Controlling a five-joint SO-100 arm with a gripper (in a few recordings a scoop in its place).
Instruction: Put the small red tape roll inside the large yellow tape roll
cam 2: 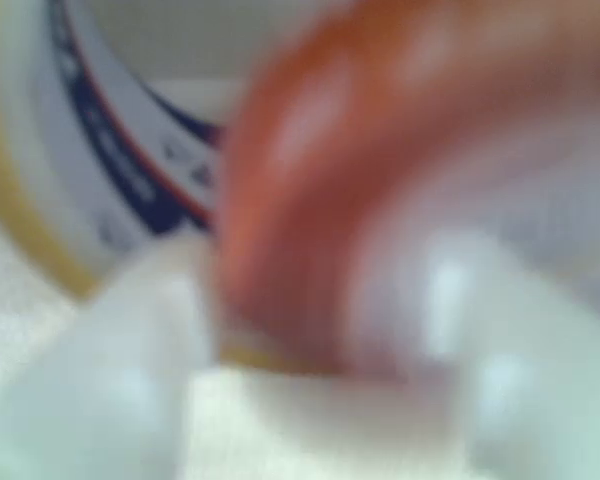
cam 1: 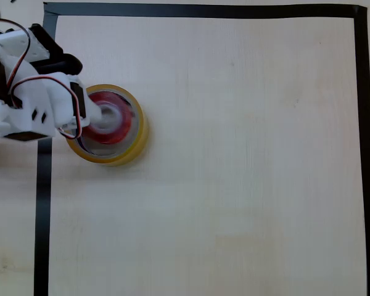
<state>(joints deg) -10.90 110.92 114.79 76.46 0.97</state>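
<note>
My claw (cam 1: pixel 105 117) grips the red roll (cam 1: pixel 126 123) over the yellow roll (cam 1: pixel 132 151); next I'd judge: release, lift straight up.

**Red roll over yellow roll**

The small red tape roll (cam 1: pixel 111 118) is held tilted over the large yellow tape roll's opening. The white fingers (cam 1: pixel 102 114) reach into the red roll's white core.
</note>
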